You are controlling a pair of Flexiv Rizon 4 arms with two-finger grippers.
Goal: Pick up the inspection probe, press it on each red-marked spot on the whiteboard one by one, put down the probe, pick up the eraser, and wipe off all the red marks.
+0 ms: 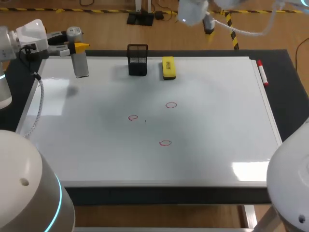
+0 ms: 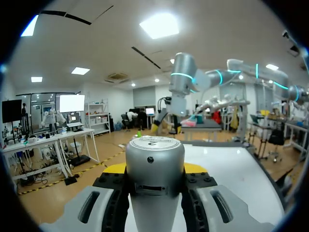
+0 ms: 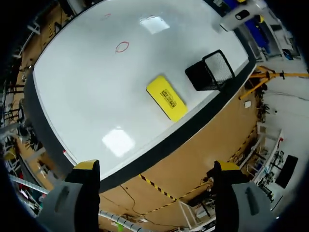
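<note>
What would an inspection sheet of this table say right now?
Surface: whiteboard with three red circles, on a dark table.
Job's things: probe in left gripper; yellow eraser lying at the board's far edge.
Clutter: black mesh holder beside the eraser; red marker at board's right edge.
Grippers: left gripper shut on probe; right gripper open, empty.
Cables: white cable hanging off left arm.
Surroundings: wooden floor with yellow-and-black tape, lab beyond.

the right claw (image 3: 157,166) gapes above a glossy whiteboard (image 3: 91,92). a flat yellow rectangular eraser (image 3: 167,97) lies beside a black mesh box (image 3: 211,71).
</note>
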